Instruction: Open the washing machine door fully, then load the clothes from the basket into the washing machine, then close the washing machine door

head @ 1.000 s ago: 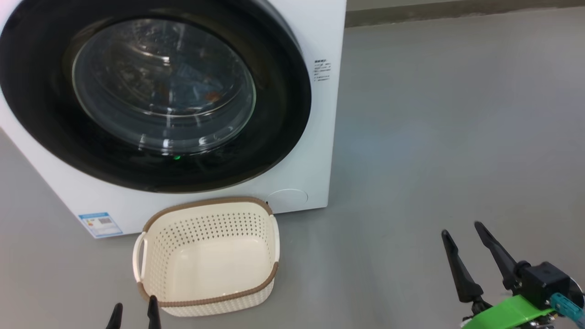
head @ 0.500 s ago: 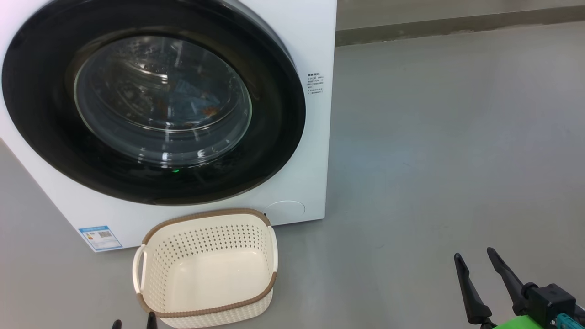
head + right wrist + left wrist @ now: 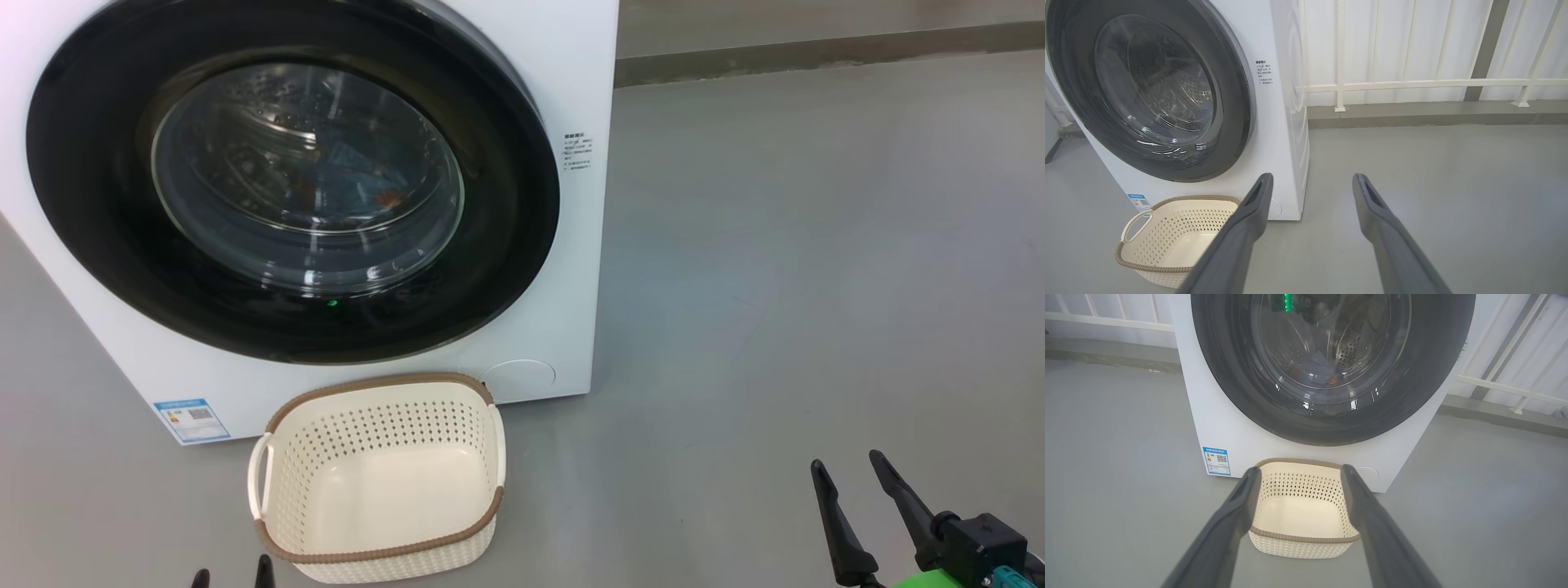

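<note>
Washing machine door (image 3: 306, 180) sits shut against the front of the white washing machine (image 3: 571, 269), its wide glossy black rim ringing a bulging clear glass window. Behind the glass, in the machine's drum, lie the clothes (image 3: 359, 175), a glimpse of blue fabric with orange specks. Just before the machine's lower front stands the basket (image 3: 380, 382), cream, perforated, brown-rimmed, empty. The left gripper (image 3: 231, 576) hangs on the basket's far side from the machine, the right gripper (image 3: 847, 465) well off to the machine's right. Both are spread apart and empty.
</note>
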You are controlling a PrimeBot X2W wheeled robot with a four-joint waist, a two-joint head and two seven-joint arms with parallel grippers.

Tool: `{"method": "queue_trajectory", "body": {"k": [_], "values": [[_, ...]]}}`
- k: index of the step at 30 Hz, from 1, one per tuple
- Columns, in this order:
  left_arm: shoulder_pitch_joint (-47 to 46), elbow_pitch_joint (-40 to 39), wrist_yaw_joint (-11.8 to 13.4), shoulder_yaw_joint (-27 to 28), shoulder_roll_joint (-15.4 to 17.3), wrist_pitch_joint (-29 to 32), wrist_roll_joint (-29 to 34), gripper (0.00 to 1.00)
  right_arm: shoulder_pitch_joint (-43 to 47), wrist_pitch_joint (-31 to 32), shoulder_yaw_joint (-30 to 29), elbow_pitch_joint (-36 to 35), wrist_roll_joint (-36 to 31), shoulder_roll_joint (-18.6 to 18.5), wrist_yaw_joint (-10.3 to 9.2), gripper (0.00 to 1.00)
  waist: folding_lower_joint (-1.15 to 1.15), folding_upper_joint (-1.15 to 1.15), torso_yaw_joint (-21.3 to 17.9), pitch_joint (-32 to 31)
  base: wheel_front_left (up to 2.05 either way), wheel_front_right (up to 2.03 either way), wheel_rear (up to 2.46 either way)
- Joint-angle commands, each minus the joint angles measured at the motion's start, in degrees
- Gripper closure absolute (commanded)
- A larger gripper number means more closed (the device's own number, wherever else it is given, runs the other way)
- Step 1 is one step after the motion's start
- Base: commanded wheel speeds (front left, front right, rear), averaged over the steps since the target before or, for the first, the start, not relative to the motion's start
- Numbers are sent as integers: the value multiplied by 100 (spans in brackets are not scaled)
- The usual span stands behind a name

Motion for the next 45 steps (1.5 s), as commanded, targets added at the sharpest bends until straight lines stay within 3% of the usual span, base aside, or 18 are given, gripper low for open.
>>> {"method": "queue_trajectory", "body": {"k": [1,14,15,22,26,31,45], "values": [[-149,-163,-34,215,52,-37,109,0,-113,-27,108,-125,-14,-59,-33,0,0,0,27,0,0,0,0],[-155,-153,-56,213,52,-37,96,0,-120,-27,136,-120,-17,-25,-33,0,0,0,121,4,0,0,0],[-1,-12,-50,40,0,0,88,100,0,0,11,2,0,31,0,100,0,0,121,4,0,0,0],[-20,280,-59,32,-79,64,-79,100,4,65,8,318,177,109,0,100,2,0,124,9,0,0,0],[-72,284,-73,54,-75,132,-324,100,-21,135,-6,310,439,121,-1,100,13,0,124,7,0,0,0],[-139,297,-92,75,-70,211,-626,100,-57,215,-17,310,762,136,-2,100,1,0,124,30,0,0,0],[-340,337,-144,147,-55,442,-1473,100,-169,446,-57,313,1670,178,-6,100,0,0,126,66,0,0,0]]}}
